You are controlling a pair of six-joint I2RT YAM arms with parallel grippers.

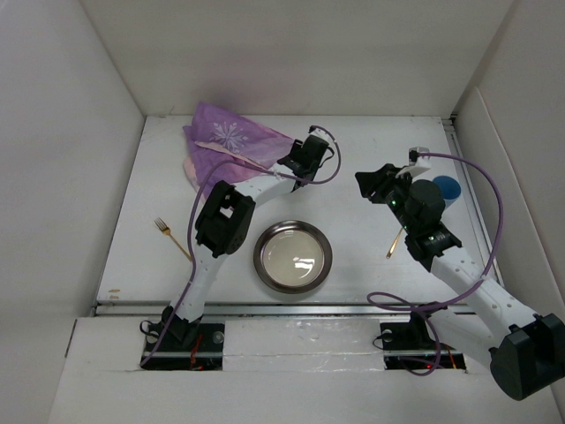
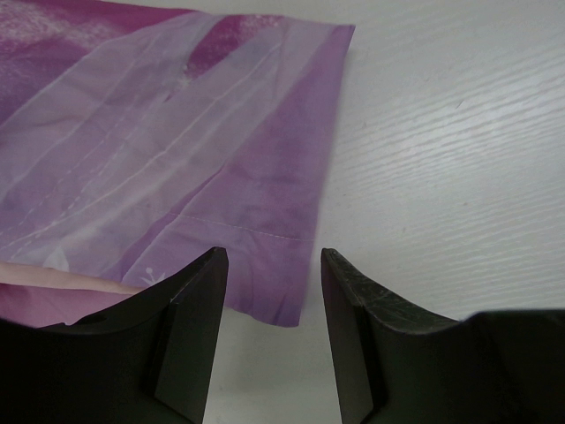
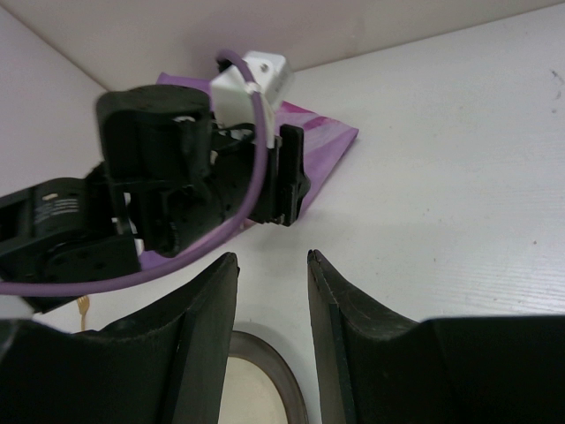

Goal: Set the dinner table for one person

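The dinner table [image 1: 353,141] is a plain white top. At its back left lies a crumpled purple placemat [image 1: 231,141]. My left gripper [image 1: 291,163] hovers at the mat's right corner. In the left wrist view that gripper [image 2: 274,256] is open, and the corner of the placemat [image 2: 177,132] lies flat on the table between its fingers. A round metal plate [image 1: 293,256] sits front centre. My right gripper [image 1: 364,181] is right of the left one, above bare table. In its own view it [image 3: 272,256] is open with nothing in it.
A gold fork [image 1: 172,237] lies at the left of the plate. Another gold utensil [image 1: 395,240] lies partly under my right arm. A blue cup [image 1: 448,188] stands at the right near the wall. White walls close the table in.
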